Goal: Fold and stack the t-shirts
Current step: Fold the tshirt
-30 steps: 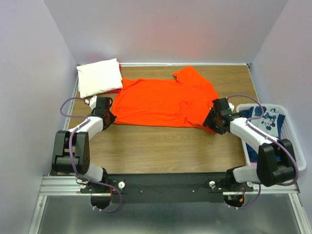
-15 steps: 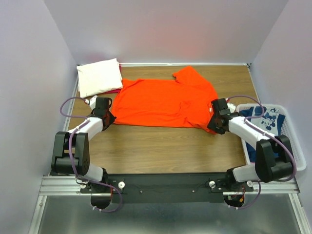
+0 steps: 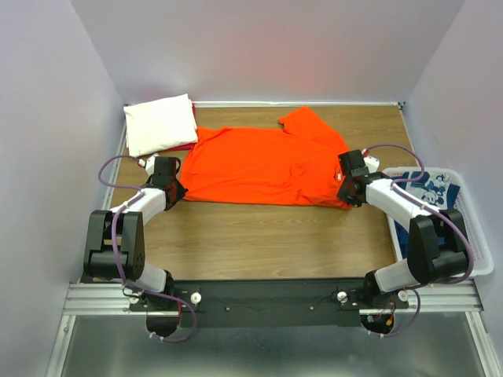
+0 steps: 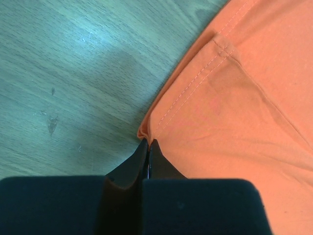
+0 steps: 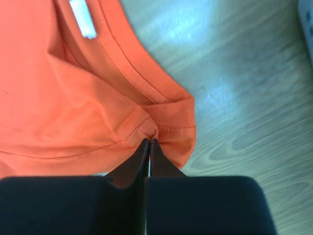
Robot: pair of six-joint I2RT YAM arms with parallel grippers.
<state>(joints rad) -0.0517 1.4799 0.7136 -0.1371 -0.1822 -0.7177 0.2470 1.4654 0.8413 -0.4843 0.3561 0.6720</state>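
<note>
We judge the job to be at an early-to-middle stage. One cream-white t-shirt (image 3: pixel 159 124) lies folded into a neat rectangle at the far left corner of the table (image 3: pixel 267 236). A sliver of red-pink cloth (image 3: pixel 184 147) peeks out from under its near edge, which we take to be another finished shirt below it, so a stack seems to be started there. The orange t-shirt (image 3: pixel 267 165) is the one in hand. It lies spread flat across the far middle of the table with its near side already folded over lengthwise, its hem toward the left edge and its neck toward the right edge. The left gripper (image 3: pixel 174 191) has its fingers pressed together on the near corner of the hem. The left wrist view shows the stitched corner caught right at the fingertips. The right gripper (image 3: pixel 346 192) is likewise pinched onto the shirt just beside the neckband (image 5: pixel 146 88), as its own camera shows, with the cloth bunched at the tips and a white label (image 5: pixel 82 19) visible further in. With both near corners gripped, we think the first lengthwise fold is being straightened. Beyond this shirt, a navy t-shirt (image 3: pixel 428 192) with a white print waits unfolded in the white lattice basket (image 3: pixel 465 196) at the right edge. We cannot tell whether more shirts lie beneath it.
</note>
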